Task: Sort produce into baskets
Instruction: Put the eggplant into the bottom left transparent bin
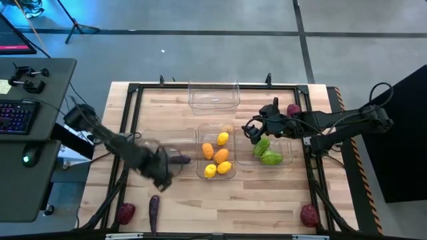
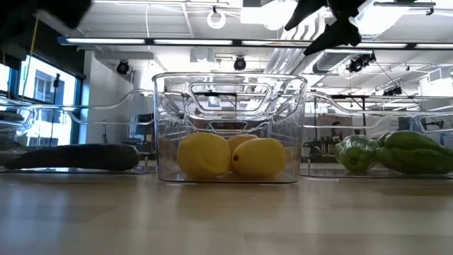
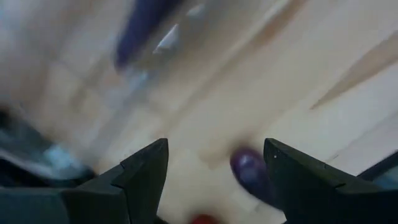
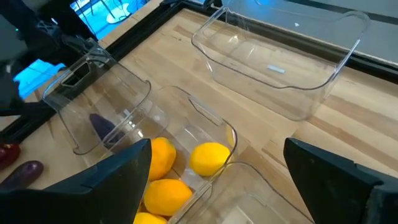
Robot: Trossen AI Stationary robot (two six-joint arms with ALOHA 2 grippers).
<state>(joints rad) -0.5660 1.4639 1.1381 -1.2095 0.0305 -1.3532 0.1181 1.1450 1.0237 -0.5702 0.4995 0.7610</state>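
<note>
Four clear bins stand mid-table. The left bin (image 4: pixel 93 68) holds a purple eggplant (image 1: pixel 179 159). The middle bin (image 1: pixel 217 127) holds lemons (image 1: pixel 223 138) and orange pieces (image 1: pixel 208 151). The right bin (image 1: pixel 288 148) holds green ridged pieces (image 1: pixel 267 153). The far bin (image 1: pixel 213 95) is empty. My left gripper (image 1: pixel 160 177) is open and empty above the table near the left bin, and an eggplant (image 3: pixel 249 171) lies on the table ahead of it. My right gripper (image 1: pixel 252 130) is open and empty, hovering between the middle and right bins.
Loose on the table lie an eggplant (image 1: pixel 154 210) and a dark red piece (image 1: pixel 126 212) at the near left, a red piece (image 1: pixel 308 215) at the near right, and another (image 1: pixel 293 110) beyond the right bin. A black frame (image 1: pixel 133 90) edges the table.
</note>
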